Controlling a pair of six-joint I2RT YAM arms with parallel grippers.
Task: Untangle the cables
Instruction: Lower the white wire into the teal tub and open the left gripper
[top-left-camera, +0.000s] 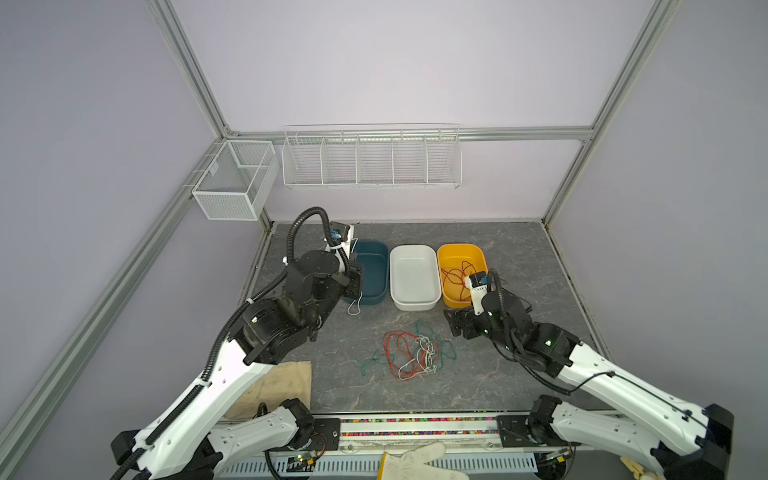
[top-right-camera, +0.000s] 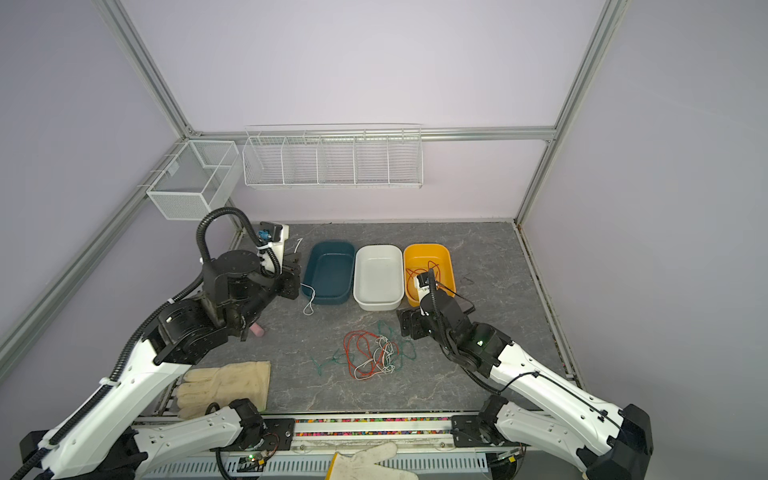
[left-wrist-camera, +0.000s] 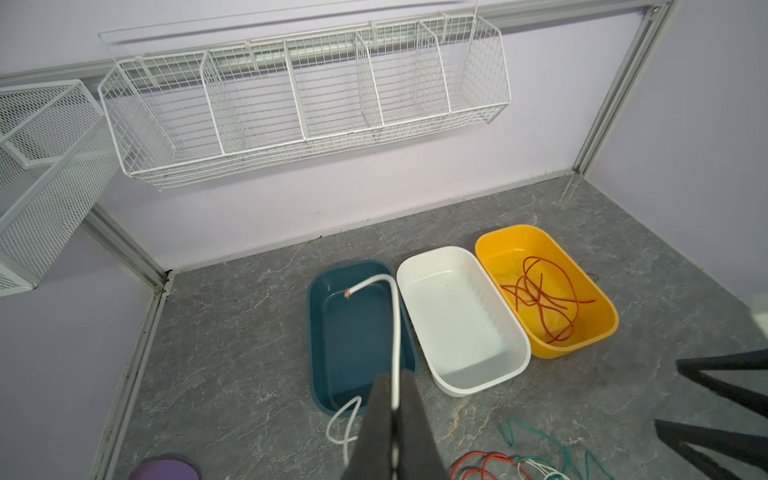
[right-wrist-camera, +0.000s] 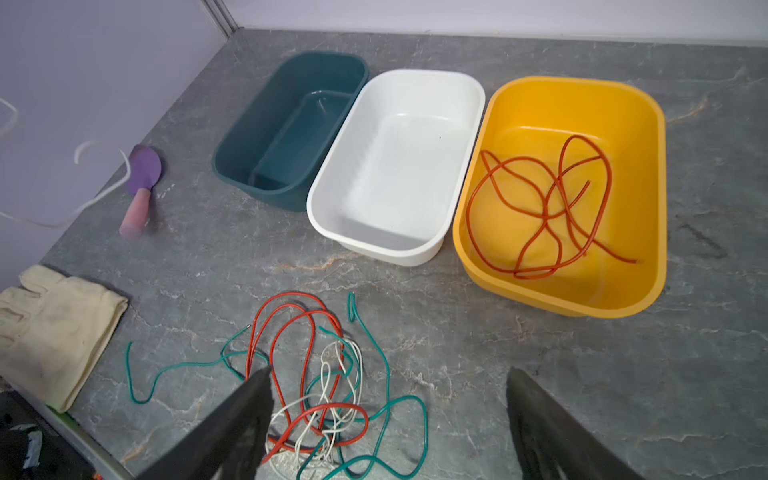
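The left gripper (left-wrist-camera: 395, 384) is clamping a single white cable (left-wrist-camera: 397, 324) between closed fingers. It is holding the cable up at the left rim of the teal bin (left-wrist-camera: 332, 332), toward the back left of the grey worktop (top-left-camera: 519, 257). One stripped end is arching over the bin while a slack loop is dangling above the worktop beside the bin's front left corner. Judging by the three bins, the cable is being lifted clear for sorting (though the empty white bin (left-wrist-camera: 457, 316) is sitting right next door, so the drop spot is looking unsettled).

The right gripper (right-wrist-camera: 388, 374) is hovering with its fingers spread wide and nothing between them. It is hanging near the right side of the tangle (right-wrist-camera: 328, 386) of red-orange, white and green cables, which is lying mid-worktop toward the front edge, and it is probably lining up a pick. One red-orange cable (right-wrist-camera: 546, 203) is lying loose in the yellow bin (right-wrist-camera: 561, 81).

In both top views the left wrist is covering its own fingertips. In a top view the left arm is hiding part of the cream glove (top-left-camera: 286, 382) at the front left corner. A purple-headed scoop (right-wrist-camera: 141, 183) is showing clearly only from the right wrist. That view is also cutting off the tangle's near edge, and which strand is crossing over which is too fine to tell.
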